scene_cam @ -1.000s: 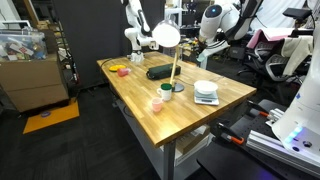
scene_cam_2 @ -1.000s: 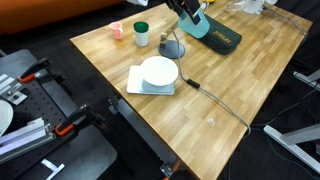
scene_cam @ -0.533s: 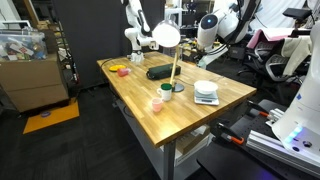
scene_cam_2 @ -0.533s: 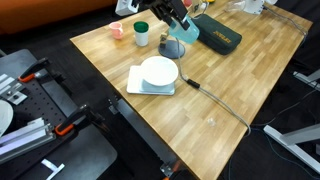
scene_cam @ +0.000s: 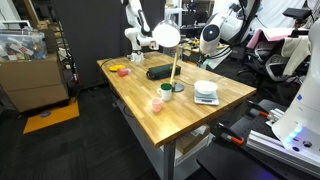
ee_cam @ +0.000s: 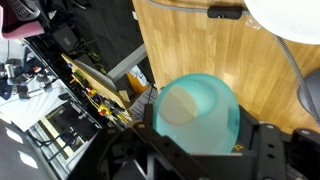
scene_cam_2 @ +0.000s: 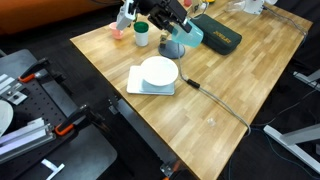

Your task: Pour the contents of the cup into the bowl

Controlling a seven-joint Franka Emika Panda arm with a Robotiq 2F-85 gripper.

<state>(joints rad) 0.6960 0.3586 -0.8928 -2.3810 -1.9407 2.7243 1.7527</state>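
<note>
- The cup (ee_cam: 197, 110) is seen in the wrist view as a pale blue-green round shape. One round end is turned toward the camera.
- The cup is clamped in the gripper (ee_cam: 203, 138). One of the dark fingers (ee_cam: 152, 145) is pressed against each side, and the jaws are closed only as far as the cup's width allows.
- In an exterior view the cup (scene_cam_2: 190, 34) is held off the table (scene_cam_2: 230, 85), directly under the gripper (scene_cam_2: 180, 27). Its exact tilt cannot be judged at this size.
- The cup is located just beside the lamp base (scene_cam_2: 172, 48), between it and the dark case (scene_cam_2: 218, 35).
- The bowl (scene_cam_2: 158, 70) is set on a grey kitchen scale (scene_cam_2: 140, 86), on the near side of the lamp base. The cup is not positioned over it; the two are apart.
- In an exterior view the bowl (scene_cam: 205, 90) is found near the table edge, below the white arm (scene_cam: 212, 33).
- A pink cup (scene_cam_2: 118, 30) and a green cup (scene_cam_2: 142, 35) stand upright on the table, to the side of the gripper and clear of it.
- A cable (scene_cam_2: 220, 103) runs from the lamp base across the table, past the scale.
</note>
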